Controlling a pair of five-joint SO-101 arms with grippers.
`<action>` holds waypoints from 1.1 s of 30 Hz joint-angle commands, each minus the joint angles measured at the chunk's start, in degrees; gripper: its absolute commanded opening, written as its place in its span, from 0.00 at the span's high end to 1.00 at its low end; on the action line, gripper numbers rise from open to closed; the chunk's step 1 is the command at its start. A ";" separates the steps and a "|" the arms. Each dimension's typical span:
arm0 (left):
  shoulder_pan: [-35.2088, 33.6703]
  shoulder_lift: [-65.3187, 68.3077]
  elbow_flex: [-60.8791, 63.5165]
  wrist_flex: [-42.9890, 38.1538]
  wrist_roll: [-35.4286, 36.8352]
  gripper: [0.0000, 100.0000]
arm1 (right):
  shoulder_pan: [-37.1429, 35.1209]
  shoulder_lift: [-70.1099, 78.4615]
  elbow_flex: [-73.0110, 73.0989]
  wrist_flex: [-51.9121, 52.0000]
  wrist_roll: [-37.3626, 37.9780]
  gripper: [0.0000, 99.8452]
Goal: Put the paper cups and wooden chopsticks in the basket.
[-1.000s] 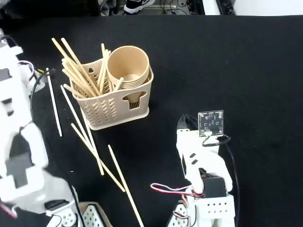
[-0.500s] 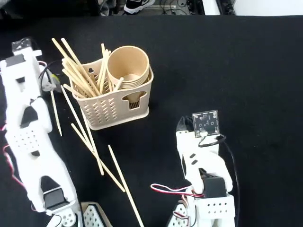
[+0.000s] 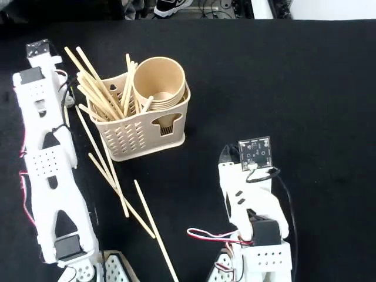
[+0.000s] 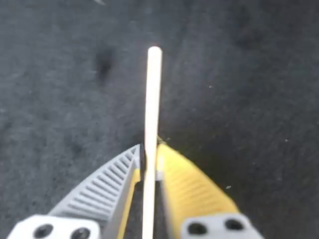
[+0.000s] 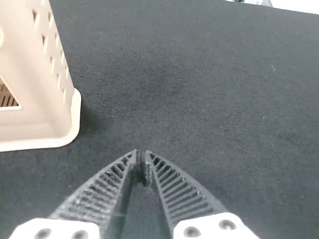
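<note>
A beige slotted basket (image 3: 147, 135) stands on the black table, with stacked paper cups (image 3: 158, 82) and a bundle of wooden chopsticks (image 3: 97, 88) in it. Loose chopsticks (image 3: 111, 176) lie on the table in front of and to the left of the basket, and one more (image 3: 154, 229) lies nearer the front edge. My left gripper (image 4: 149, 152) is shut on a single chopstick (image 4: 152, 99), low over the cloth; the high view places it (image 3: 66, 101) just left of the basket. My right gripper (image 5: 141, 167) is shut with nothing in it, in front of and to the right of the basket.
The white left arm (image 3: 50, 176) stretches along the table's left side, covering part of the loose chopsticks. The right arm (image 3: 252, 200) stands at the front centre-right. Black cloth (image 3: 294, 88) stretches open to the right of the basket and behind it.
The left arm has swung in from the left edge toward the basket's left side, over the chopstick that lay there. The right arm has hardly moved.
</note>
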 commanded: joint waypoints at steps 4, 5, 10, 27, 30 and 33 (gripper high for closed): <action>-1.01 -0.18 -15.96 13.36 -0.62 0.97 | 0.35 -4.26 -0.22 0.35 0.53 0.98; -1.19 -1.93 -16.13 13.45 -0.62 0.97 | 0.35 -4.26 -0.22 0.35 0.53 0.98; -3.03 -8.53 -9.45 13.54 -0.53 0.97 | 0.35 -4.26 -0.22 0.35 0.53 0.98; 1.54 -53.54 46.29 12.22 -0.62 0.97 | 0.35 -4.26 -0.22 0.35 0.53 0.98; 1.63 -60.75 54.02 8.00 -0.35 0.97 | 0.35 -4.26 -0.22 0.35 0.53 0.99; 1.63 -69.80 64.13 2.99 -0.26 0.97 | 0.35 -4.26 -0.22 0.35 0.53 0.99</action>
